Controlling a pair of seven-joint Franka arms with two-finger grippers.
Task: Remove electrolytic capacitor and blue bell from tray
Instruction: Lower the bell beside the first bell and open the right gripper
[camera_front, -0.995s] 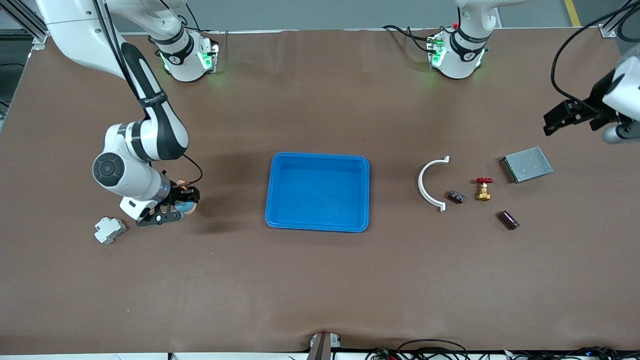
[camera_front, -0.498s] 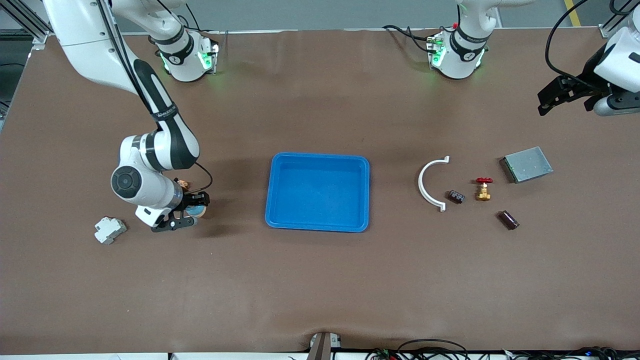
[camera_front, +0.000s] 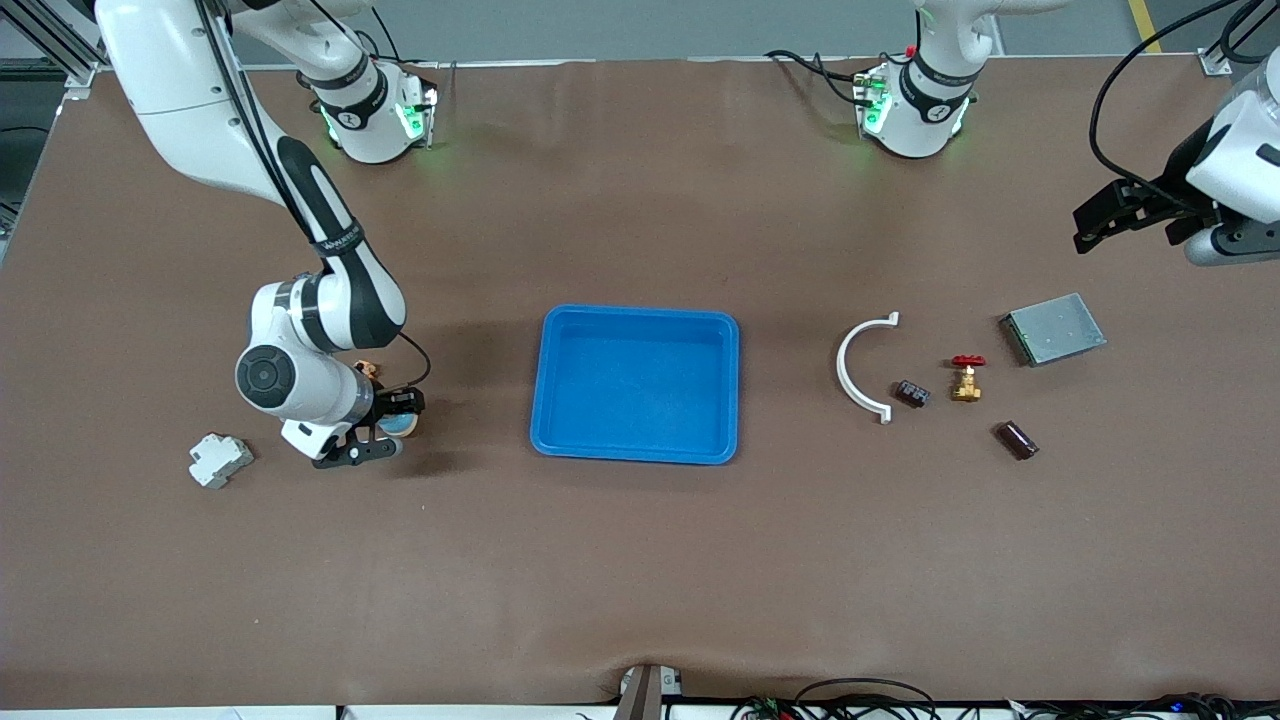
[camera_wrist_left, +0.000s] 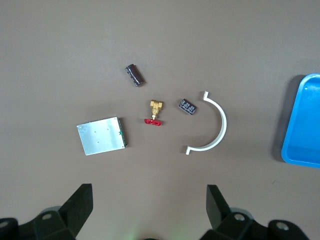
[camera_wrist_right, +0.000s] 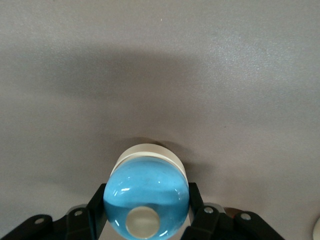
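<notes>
My right gripper (camera_front: 388, 424) is shut on the bell (camera_front: 401, 423), a blue dome on a white base, and holds it just above the table between a white breaker and the blue tray (camera_front: 636, 456). The right wrist view shows the bell (camera_wrist_right: 146, 192) clamped between both black fingers (camera_wrist_right: 98, 202). The capacitor (camera_front: 1017, 440), a dark brown cylinder, lies on the table at the left arm's end, also in the left wrist view (camera_wrist_left: 135, 75). My left gripper (camera_front: 1102, 214) is open and empty, high over the table near the metal box; its own view (camera_wrist_left: 149, 194) shows the jaws wide apart.
A white breaker (camera_front: 220, 460) lies beside the right gripper. Near the capacitor lie a white half-ring clamp (camera_front: 850, 365), a small black component (camera_front: 910, 393), a brass valve with a red handle (camera_front: 966, 378) and a flat metal box (camera_front: 1052, 328).
My right gripper has lowered the bell toward the table. My left gripper has shifted a little toward its base, still open.
</notes>
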